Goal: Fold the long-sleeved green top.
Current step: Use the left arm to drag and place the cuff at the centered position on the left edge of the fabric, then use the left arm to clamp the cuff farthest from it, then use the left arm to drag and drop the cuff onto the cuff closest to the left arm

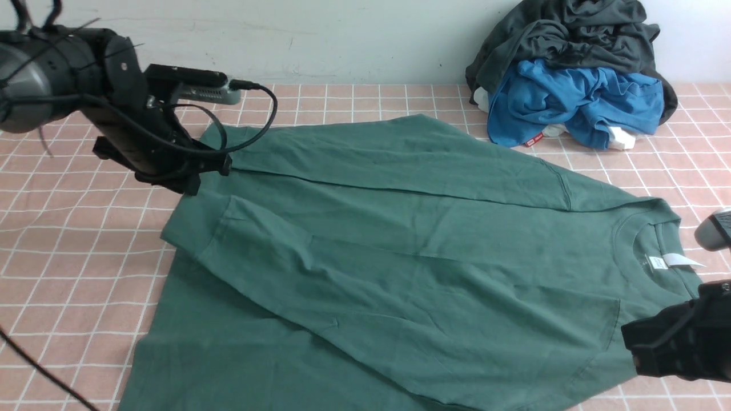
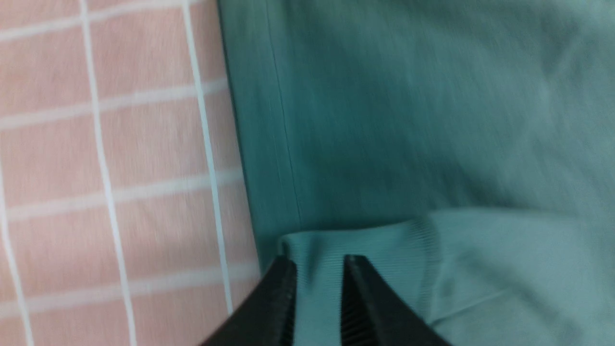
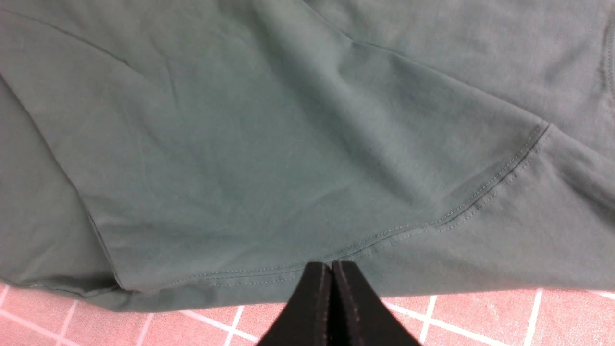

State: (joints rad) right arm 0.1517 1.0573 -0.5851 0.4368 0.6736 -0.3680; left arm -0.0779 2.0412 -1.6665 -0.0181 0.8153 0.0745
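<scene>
The green long-sleeved top (image 1: 400, 245) lies spread on the pink checked cloth, its collar and white neck label (image 1: 665, 261) to the right. Both sleeves are folded in across the body. My left gripper (image 1: 200, 174) is at the top's far-left corner. In the left wrist view its jaws (image 2: 319, 262) stand apart, with the ribbed cuff (image 2: 379, 240) lying between and beyond them. My right gripper (image 1: 634, 342) is at the near right, by the shoulder. Its jaws (image 3: 331, 264) are shut, tips over the shoulder seam (image 3: 499, 180), with no cloth visibly pinched.
A dark grey garment (image 1: 571, 34) and a bright blue garment (image 1: 571, 103) are heaped at the back right against the white wall. The pink checked cloth (image 1: 68, 257) covers the table. A black cable (image 1: 34, 365) crosses the near-left corner.
</scene>
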